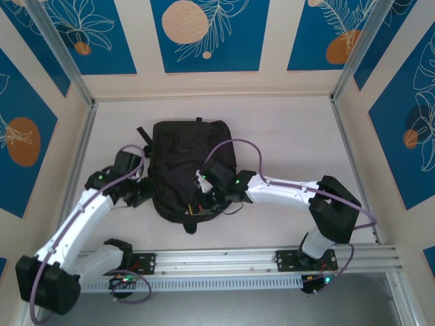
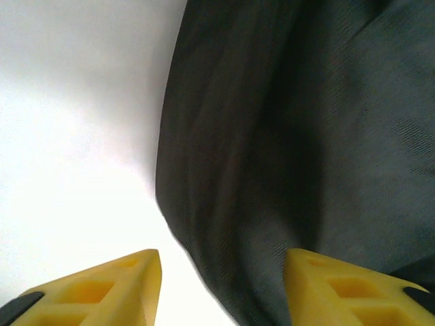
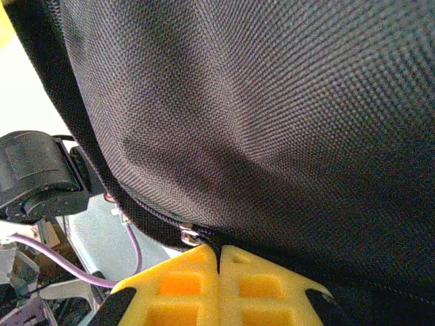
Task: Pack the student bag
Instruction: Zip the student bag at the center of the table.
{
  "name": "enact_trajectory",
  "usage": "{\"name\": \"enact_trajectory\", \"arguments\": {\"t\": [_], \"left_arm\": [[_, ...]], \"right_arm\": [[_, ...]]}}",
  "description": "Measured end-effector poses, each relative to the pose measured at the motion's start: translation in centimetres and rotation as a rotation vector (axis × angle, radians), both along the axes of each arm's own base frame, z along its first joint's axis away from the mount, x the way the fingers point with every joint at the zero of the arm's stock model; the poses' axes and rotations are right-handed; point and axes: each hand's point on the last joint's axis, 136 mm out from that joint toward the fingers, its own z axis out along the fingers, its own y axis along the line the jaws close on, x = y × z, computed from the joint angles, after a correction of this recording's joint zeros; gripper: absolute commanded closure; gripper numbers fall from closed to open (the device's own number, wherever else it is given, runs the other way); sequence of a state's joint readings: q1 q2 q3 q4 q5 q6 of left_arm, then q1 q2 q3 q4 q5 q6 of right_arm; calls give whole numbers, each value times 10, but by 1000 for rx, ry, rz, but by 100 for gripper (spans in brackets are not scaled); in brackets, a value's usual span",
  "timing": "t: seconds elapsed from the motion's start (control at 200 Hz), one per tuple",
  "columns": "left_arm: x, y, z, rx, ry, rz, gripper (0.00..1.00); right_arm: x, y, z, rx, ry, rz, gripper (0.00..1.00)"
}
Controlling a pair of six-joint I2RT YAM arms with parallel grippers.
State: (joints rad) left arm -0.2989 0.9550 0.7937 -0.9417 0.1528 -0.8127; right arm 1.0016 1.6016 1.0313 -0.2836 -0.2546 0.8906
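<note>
The student bag (image 1: 187, 159), a large black fabric backpack, lies flat in the middle of the table. My left gripper (image 1: 139, 193) sits at the bag's near left edge. In the left wrist view this gripper (image 2: 221, 261) is open, its yellow fingertips (image 2: 132, 282) apart, with the bag's dark side (image 2: 292, 136) just beyond them and nothing gripped. My right gripper (image 1: 204, 197) rests on the bag's near part. In the right wrist view it (image 3: 219, 250) is shut on the black tab of the zipper pull (image 3: 190, 236), which has a small metal ring on the zipper line.
The table (image 1: 285, 129) is pale, walled by patterned panels at the back and both sides. An aluminium rail (image 1: 224, 258) carrying the arm bases runs along the near edge. Purple cables (image 1: 238, 144) loop over both arms. Bare table lies right of and behind the bag.
</note>
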Motion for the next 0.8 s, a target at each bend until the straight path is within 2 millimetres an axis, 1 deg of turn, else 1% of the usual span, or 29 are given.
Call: {"name": "enact_trajectory", "arguments": {"t": [0.085,0.17,0.445,0.575,0.635,0.675,0.765,0.8], "left_arm": [[-18,-1,-11,-50,43,47,43],[-26,-3,-13,-84,55,78,42],[-28,-10,-14,-120,86,105,44],[-28,-18,-16,-124,100,93,47],[-28,-23,-18,-122,111,76,50],[-29,-27,-20,-119,121,68,55],[-30,-35,-20,-103,123,34,73],[-29,-37,-19,-99,118,31,82]], "right_arm": [[0,2,2,10,0,0,100],[1,3,2,17,2,-1,100],[1,5,2,23,3,-1,100],[1,5,2,24,4,-1,100],[1,5,2,23,5,0,100],[0,5,2,24,6,1,100],[0,5,2,23,6,1,100],[0,5,2,23,6,1,100]]}}
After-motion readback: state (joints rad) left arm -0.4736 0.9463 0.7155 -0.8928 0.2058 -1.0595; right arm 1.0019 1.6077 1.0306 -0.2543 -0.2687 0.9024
